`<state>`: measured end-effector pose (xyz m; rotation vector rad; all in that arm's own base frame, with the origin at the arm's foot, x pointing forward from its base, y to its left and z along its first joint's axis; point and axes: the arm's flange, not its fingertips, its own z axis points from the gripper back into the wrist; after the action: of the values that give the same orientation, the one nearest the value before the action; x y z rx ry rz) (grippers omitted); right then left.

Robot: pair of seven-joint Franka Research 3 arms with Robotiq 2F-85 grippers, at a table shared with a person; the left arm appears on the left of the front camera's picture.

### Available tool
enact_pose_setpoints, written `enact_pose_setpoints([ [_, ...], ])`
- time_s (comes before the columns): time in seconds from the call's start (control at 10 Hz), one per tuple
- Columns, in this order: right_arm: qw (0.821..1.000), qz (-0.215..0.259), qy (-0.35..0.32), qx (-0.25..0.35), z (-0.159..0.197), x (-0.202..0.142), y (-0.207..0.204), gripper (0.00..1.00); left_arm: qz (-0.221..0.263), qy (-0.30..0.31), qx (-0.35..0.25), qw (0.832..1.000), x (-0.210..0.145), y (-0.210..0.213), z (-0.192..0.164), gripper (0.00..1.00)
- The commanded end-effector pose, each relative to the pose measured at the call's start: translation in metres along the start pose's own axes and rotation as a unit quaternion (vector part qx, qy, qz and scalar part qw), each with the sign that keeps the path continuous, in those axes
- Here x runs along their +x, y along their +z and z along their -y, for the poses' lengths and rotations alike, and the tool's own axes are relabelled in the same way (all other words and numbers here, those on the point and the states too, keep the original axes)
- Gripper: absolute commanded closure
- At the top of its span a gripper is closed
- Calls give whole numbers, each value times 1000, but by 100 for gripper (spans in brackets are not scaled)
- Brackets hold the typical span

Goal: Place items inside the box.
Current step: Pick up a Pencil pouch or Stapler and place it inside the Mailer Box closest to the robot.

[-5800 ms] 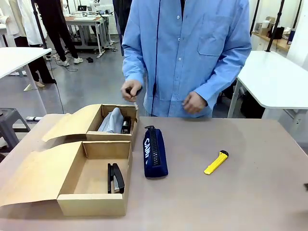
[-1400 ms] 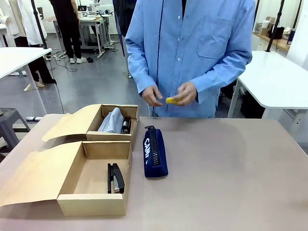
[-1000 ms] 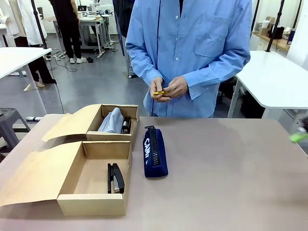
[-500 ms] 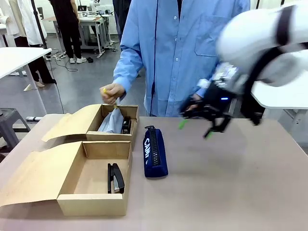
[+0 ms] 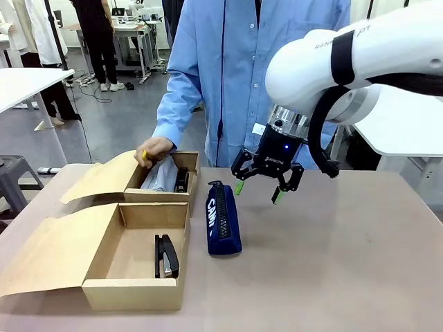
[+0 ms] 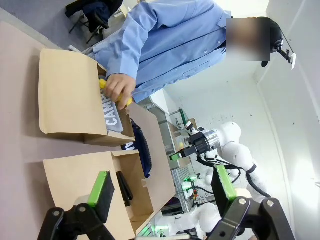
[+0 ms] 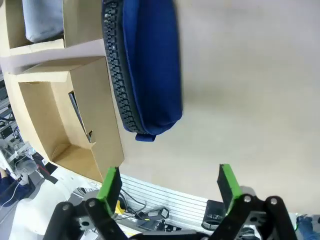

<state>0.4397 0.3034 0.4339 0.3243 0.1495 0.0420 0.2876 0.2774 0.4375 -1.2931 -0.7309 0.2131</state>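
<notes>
The right end effector [image 5: 257, 191] hangs over the surface [image 5: 346, 270], fingers pointing down, green pads spread wide with nothing between them. The navy pencil case [image 5: 223, 220] lies flat on the surface at roughly its 8 o'clock, zip facing up, and nothing is touching it. From the right wrist view the case sits out past the fingers toward 12 o'clock, well clear of both pads.

Two open cardboard boxes sit at the case's 9 o'clock. The near box [image 5: 135, 294] has the black stapler [image 5: 166, 256] lying on its floor, close to the 3 o'clock wall. The far box [image 5: 156, 196] is just at the near one's 12 o'clock and holds a grey pouch [image 5: 163, 173], with the marker [image 5: 181, 181] tucked in at the pouch's 3 o'clock.

The person's hand [image 5: 154, 150] is over the far box at about its 10 o'clock corner, right above the pouch, wrapped around the yellow utility knife [image 5: 144, 155]. In the front view just a sliver of yellow peeks out. The left wrist view shows yellow sticking out both sides of the fist.

The left end effector [image 6: 162, 187] is up off the surface with its pads apart and empty too.
</notes>
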Motion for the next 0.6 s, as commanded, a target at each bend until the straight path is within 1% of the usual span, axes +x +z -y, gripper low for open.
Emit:
enact_pose_setpoints([
  [0.0,994,-20,-39,-104,-28,-1,-24,0,8,-12,-11,1000,0,-1,2,0],
  [0.1,989,4,-54,-137,-55,3,-36,0,8,-12,-11,1000,0,-1,2,0],
  [0.2,988,15,-45,-146,-76,8,-41,0,8,-12,-11,1000,0,-1,2,0],
  [0.3,987,23,-39,-152,-90,10,-48,0,8,-12,-11,1000,0,-1,2,0],
  [0.5,982,43,-39,-178,-114,16,-78,0,8,-12,-11,1000,0,-1,2,0],
])
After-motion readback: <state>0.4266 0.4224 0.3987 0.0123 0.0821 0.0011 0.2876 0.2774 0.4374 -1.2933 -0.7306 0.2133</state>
